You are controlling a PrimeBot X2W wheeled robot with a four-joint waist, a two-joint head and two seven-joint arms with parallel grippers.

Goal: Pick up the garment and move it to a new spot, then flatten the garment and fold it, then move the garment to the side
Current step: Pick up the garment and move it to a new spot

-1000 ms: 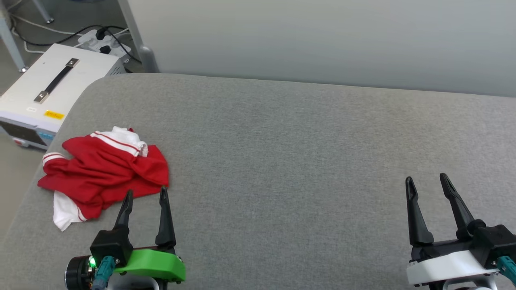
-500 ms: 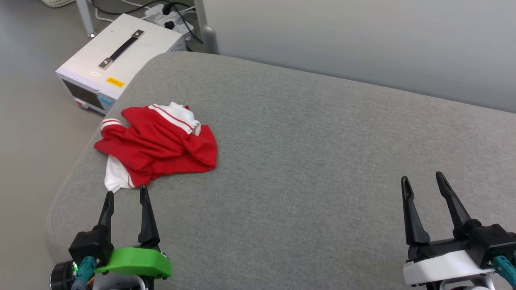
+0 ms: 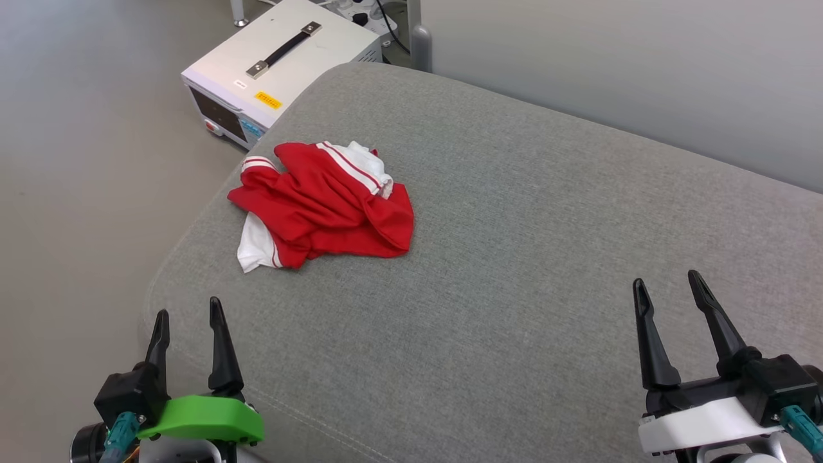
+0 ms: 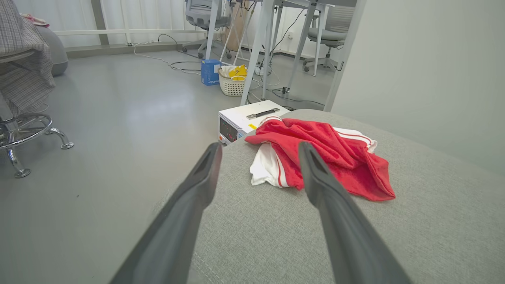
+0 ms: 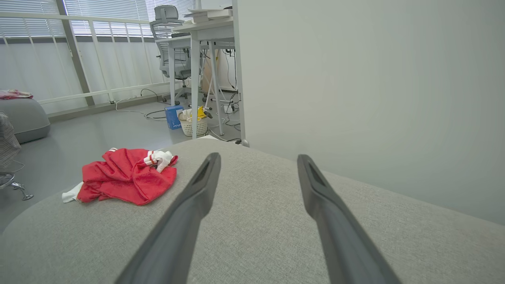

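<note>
The garment [image 3: 325,206] is a crumpled red shirt with white sleeves and striped trim, heaped near the left end of the grey cushioned surface [image 3: 514,257]. It also lies ahead of the fingers in the left wrist view [image 4: 323,154] and far left in the right wrist view [image 5: 126,177]. My left gripper [image 3: 186,315] hovers open at the cushion's front left corner, short of the garment, with nothing between its fingers. At the lower right my right gripper [image 3: 669,286] stands open and empty, far from the garment.
A white box with a black handle [image 3: 283,58] stands on the floor beyond the cushion's left end. A pale wall panel [image 3: 611,64] runs along the back edge. Desks, chairs and a basket [image 4: 232,83] stand farther off on the grey floor.
The head camera has swung left, so the garment and box sit further right in the picture. The left gripper now shows short of the garment. Both grippers stay open.
</note>
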